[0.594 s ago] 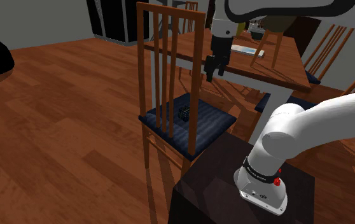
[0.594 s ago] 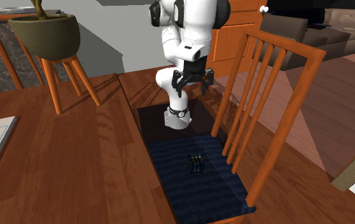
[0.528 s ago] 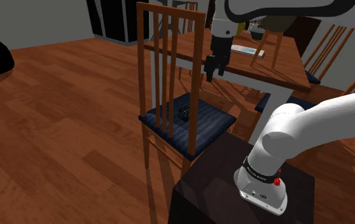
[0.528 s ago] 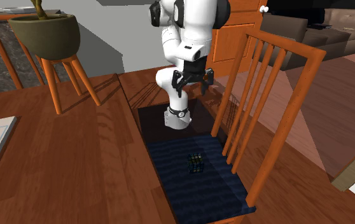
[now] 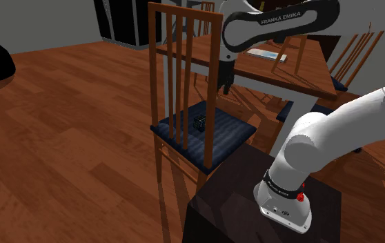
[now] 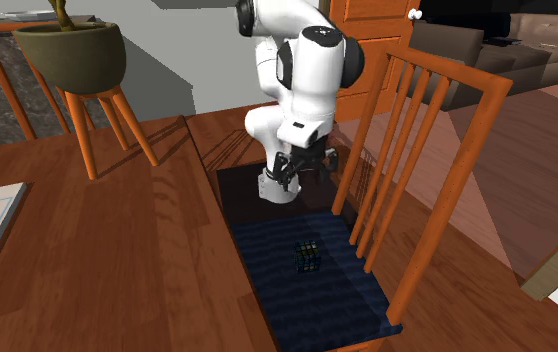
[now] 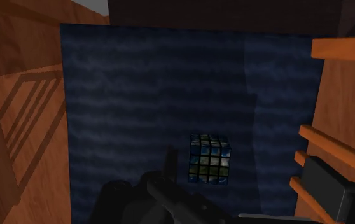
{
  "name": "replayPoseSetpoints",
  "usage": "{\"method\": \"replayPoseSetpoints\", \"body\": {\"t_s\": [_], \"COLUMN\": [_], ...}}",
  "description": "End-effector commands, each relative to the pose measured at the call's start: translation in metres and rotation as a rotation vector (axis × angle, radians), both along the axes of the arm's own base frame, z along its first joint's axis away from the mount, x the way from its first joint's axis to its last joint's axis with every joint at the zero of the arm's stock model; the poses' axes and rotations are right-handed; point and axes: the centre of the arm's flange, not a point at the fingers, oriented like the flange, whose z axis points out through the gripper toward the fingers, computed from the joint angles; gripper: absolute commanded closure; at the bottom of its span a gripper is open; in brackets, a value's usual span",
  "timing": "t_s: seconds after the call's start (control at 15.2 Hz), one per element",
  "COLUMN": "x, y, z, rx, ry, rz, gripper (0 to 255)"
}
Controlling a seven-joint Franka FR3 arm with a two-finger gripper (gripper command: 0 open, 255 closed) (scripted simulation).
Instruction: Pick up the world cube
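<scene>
End effector (image 6: 302, 182), fingers spread and empty, hangs above the chair seat (image 6: 267, 265); world cube (image 6: 308, 257) lies below, near the seat's middle, slightly farther from the stand.

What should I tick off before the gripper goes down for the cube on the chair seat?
1. Target found: ok. The world cube sits on the dark blue seat cushion, with nothing on top of it.
2. Gripper open: ok. Its fingers stand apart.
3. Gripper empty and clear of the cube: ok. It hangs above the seat, with a gap to the cube.
4. Cube centred between the fingers: cannot tell. In the wrist view it looks nearer one finger.
5. Room beside the chair back: cannot tell. Its slats rise close to the cube.
</scene>
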Motion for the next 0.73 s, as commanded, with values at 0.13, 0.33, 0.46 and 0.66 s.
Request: {"method": "replayPoseSetpoints", "body": {"t_s": [0.13,0.33,0.46,0.66], "x": [0.024,0.043,0.056,0.071], "y": [-0.004,-0.007,-0.009,-0.012], "z": [-0.047,-0.081,-0.104,-0.129], "rx": [0.002,0.004,0.005,0.006], "ry": [-0.003,-0.004,-0.005,-0.005], "rz": [-0.002,-0.003,-0.004,-0.005], "gripper": [0,0,0,0]}}
